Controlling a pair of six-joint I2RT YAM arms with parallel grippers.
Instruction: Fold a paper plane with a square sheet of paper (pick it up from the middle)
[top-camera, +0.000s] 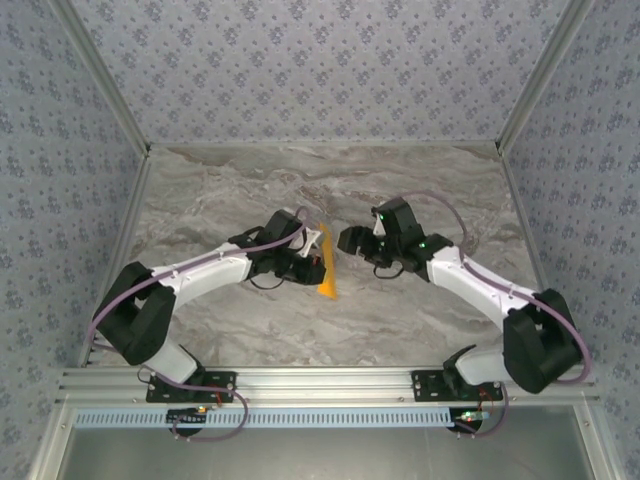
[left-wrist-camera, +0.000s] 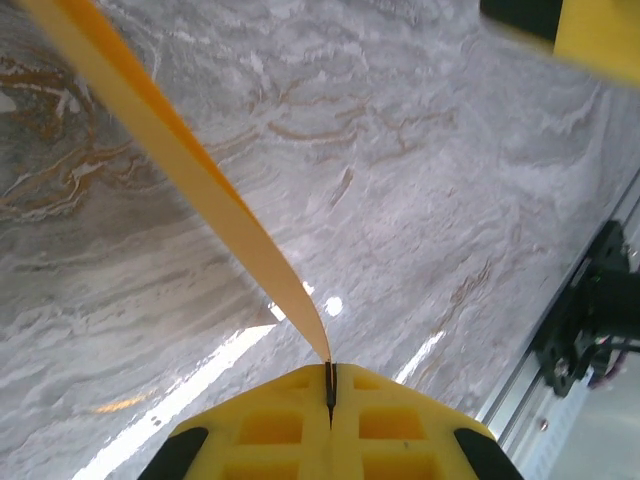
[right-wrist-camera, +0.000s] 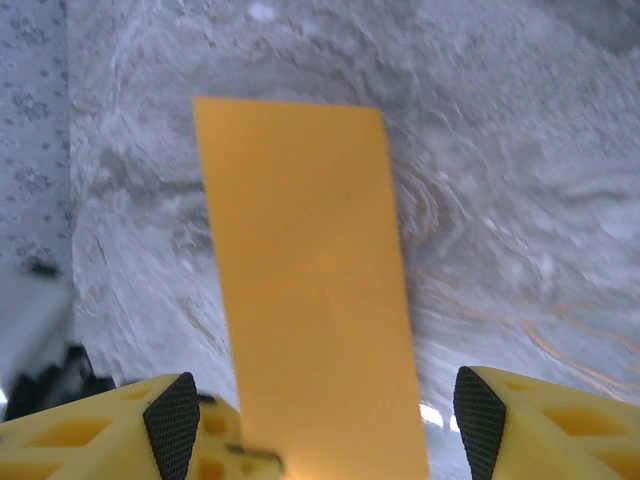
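Note:
The orange sheet of paper (top-camera: 327, 265) hangs above the middle of the marble table, folded into a long narrow rectangle. My left gripper (top-camera: 312, 262) is shut on one end of it. In the left wrist view the sheet (left-wrist-camera: 200, 170) runs edge-on up and to the left from the closed jaws of the left gripper (left-wrist-camera: 330, 385). My right gripper (top-camera: 348, 240) faces the paper from the right and stands open. In the right wrist view the flat orange face (right-wrist-camera: 310, 280) lies between the spread pads (right-wrist-camera: 172, 420) of the right gripper (right-wrist-camera: 320, 425), which do not touch it.
The marble tabletop (top-camera: 400, 180) is ringed by patterned walls (top-camera: 320, 60) at the back and sides. An aluminium rail (top-camera: 320, 385) with both arm bases runs along the near edge. A yellow part of the right gripper (left-wrist-camera: 590, 35) shows in the left wrist view.

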